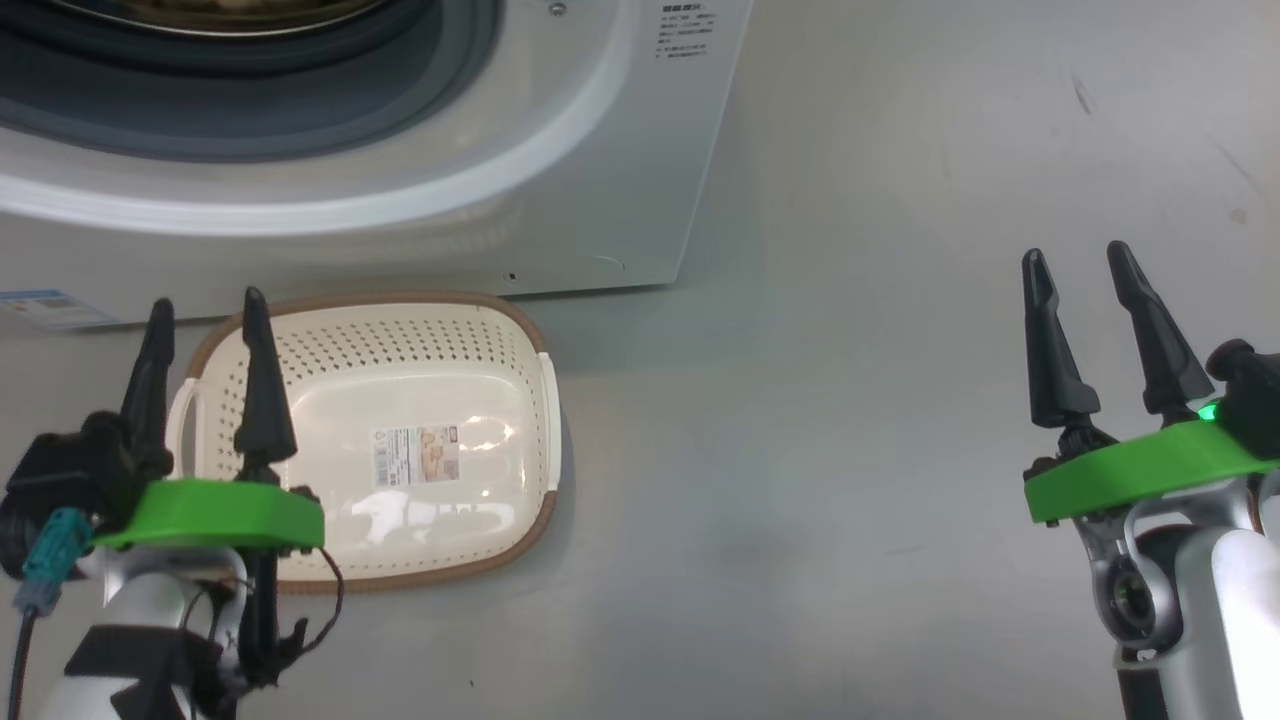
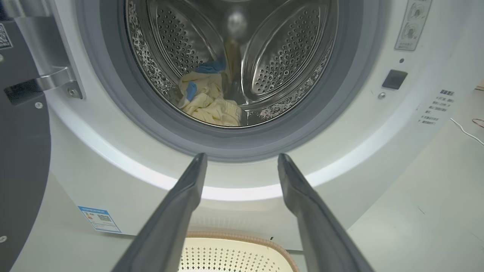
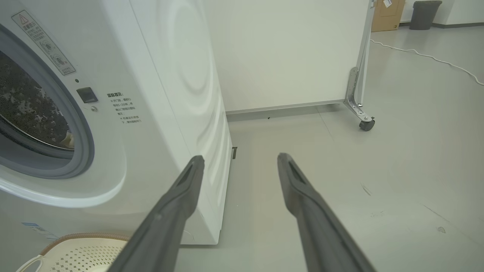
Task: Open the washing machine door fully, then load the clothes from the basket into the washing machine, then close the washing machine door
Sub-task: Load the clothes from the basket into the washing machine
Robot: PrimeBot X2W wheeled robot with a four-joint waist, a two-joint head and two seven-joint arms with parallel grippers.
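The white washing machine (image 1: 560, 150) stands open at the top left, its grey gasket (image 2: 121, 109) ringing the steel drum. Cream-yellow clothes (image 2: 210, 102) with blue patches lie inside the drum. The washing machine door (image 2: 19, 158) is swung out to the left, its dark rim at the left wrist view's edge. On the floor before the machine sits the cream basket (image 1: 420, 330), with only its label sticker inside. My left gripper (image 1: 205, 320) hovers open over the basket's left rim. My right gripper (image 1: 1080, 265) hangs open above bare floor far to the right.
A small blue label (image 2: 99, 219) sits low on the machine's front. Behind the machine, a white panel on a caster (image 3: 366, 124) stands to its right. A white cable (image 3: 435, 58) trails over the floor; a grey bin (image 3: 425, 13) and a cardboard box stand far back.
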